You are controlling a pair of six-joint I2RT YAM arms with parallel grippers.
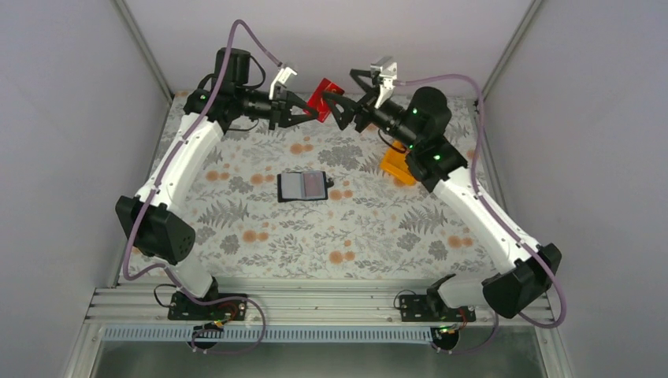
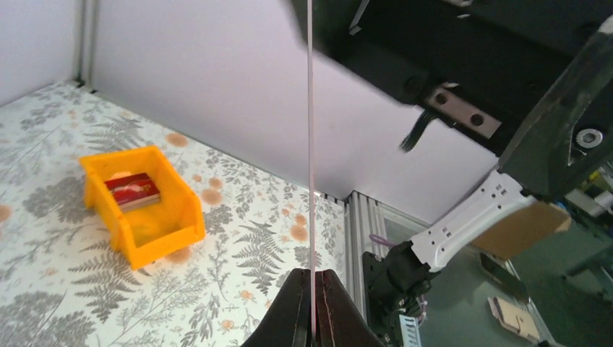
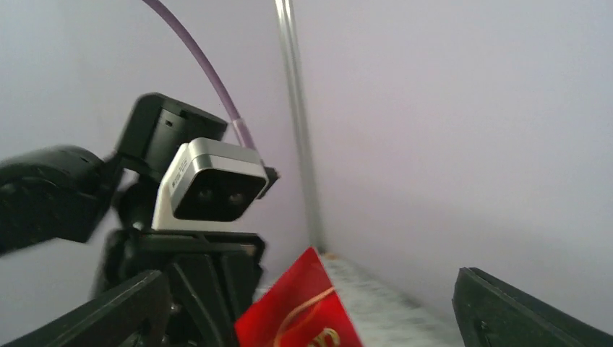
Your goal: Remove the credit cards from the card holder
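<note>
Arms raised, tools facing
The left tool (image 1: 314,113) pinches a thin red card (image 1: 324,96); the right tool (image 1: 335,110) faces it, jaws spread wide.

The top view looks steeply down from above and behind the arm bases, far enough back to take in the whole floral bench (image 1: 260,228) and both arms. The left wrist view sits close behind the left pincer (image 2: 312,300) and faces across the bench's right side to the orange bin (image 2: 155,242), which the top view also shows. The right wrist view faces the left wrist camera (image 3: 213,184) at close range. A red card (image 3: 300,314) appears in all three views.
</note>
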